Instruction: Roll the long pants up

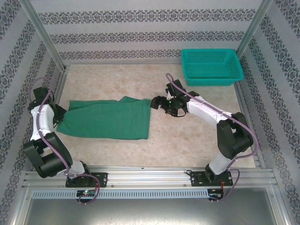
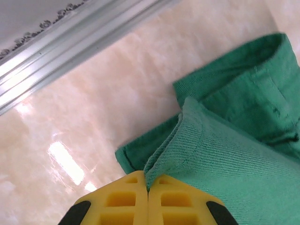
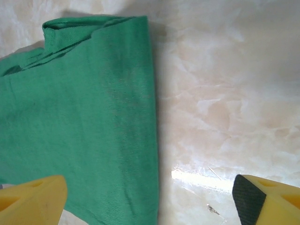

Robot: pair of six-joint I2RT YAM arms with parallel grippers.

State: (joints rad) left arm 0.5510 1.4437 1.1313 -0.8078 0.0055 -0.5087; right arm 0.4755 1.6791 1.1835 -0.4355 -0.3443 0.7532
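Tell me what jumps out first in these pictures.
The green long pants lie folded flat, left of centre. The left gripper is shut on their left-end hem; the right gripper hangs open at their right edge. A teal basket sits in the far right corner.

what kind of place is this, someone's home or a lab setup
Probably a robot test cell rather than a real room: an aluminium frame holds wallpapered panels around a marble-look tabletop, with a mounting rail along its near edge.

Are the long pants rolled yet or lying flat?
Flat, not rolled: the long pants lie folded on the table; left claw pinches one edge.
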